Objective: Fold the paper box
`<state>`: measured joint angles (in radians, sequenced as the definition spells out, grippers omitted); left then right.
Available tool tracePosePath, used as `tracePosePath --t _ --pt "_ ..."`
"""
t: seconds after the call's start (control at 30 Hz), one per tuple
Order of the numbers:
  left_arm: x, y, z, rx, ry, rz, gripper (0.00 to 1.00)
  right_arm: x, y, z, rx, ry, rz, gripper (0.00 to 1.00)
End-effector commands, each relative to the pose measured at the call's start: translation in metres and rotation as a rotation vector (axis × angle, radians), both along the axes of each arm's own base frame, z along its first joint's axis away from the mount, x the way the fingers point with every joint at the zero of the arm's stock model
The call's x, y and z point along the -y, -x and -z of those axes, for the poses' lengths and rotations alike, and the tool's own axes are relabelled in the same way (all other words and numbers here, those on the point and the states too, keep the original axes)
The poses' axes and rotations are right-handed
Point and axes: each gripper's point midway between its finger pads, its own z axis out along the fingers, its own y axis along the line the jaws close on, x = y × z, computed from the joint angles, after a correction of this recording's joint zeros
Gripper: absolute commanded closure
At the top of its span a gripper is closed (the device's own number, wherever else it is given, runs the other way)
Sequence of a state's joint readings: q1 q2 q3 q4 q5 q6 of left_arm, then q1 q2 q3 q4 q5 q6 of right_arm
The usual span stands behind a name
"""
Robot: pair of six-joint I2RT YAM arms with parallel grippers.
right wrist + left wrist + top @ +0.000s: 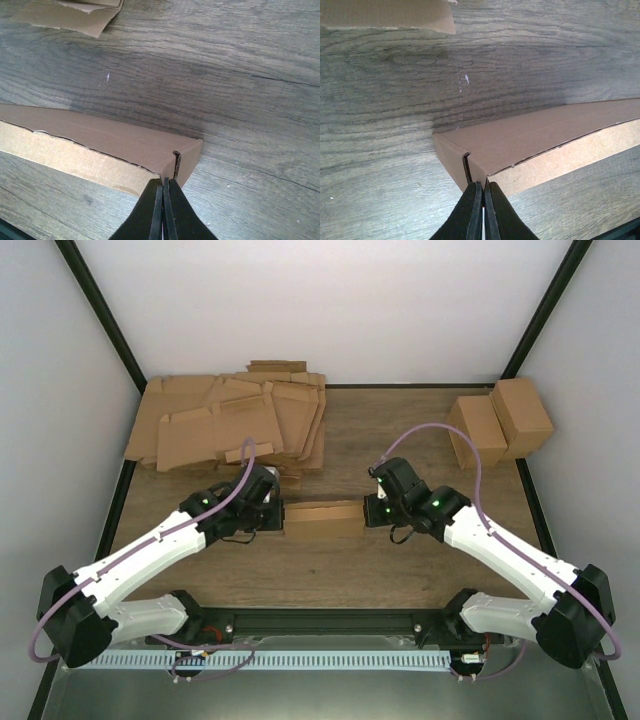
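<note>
The paper box (322,520) stands upright at the table's middle, a tall brown carton with its long side towards me. My left gripper (278,512) sits at its left end and my right gripper (368,512) at its right end. In the left wrist view the left gripper (483,184) is shut, its tips against the near corner of the box (535,140), next to a slit in the end wall. The right wrist view shows the right gripper (163,180) shut the same way at the opposite near corner of the box (100,135).
A pile of flat die-cut cardboard sheets (235,425) covers the back left of the table; its edge shows in both wrist views (390,17) (75,15). Two folded cartons (500,425) stand at the back right. Black frame posts rise at the sides.
</note>
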<state>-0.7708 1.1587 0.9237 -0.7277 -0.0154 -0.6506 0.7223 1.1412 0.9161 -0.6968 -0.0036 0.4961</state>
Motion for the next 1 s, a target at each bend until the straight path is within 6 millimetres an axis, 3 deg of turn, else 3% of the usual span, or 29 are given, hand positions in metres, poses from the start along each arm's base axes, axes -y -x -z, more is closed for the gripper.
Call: tracePosePath --t 0.0,0.4,0.97 --pt "0.017 0.008 -0.002 -0.054 0.074 0.042 0.96 -0.015 0.003 -0.013 -0.025 -0.055 -0.023 0.99" --pt "0.026 0.012 0.002 -0.098 0.109 0.056 0.96 -0.014 0.005 -0.01 -0.062 -0.06 0.008 0.99" --pt "0.009 0.011 0.019 -0.088 0.001 0.042 0.96 -0.01 0.005 -0.013 -0.086 -0.035 0.034 0.99"
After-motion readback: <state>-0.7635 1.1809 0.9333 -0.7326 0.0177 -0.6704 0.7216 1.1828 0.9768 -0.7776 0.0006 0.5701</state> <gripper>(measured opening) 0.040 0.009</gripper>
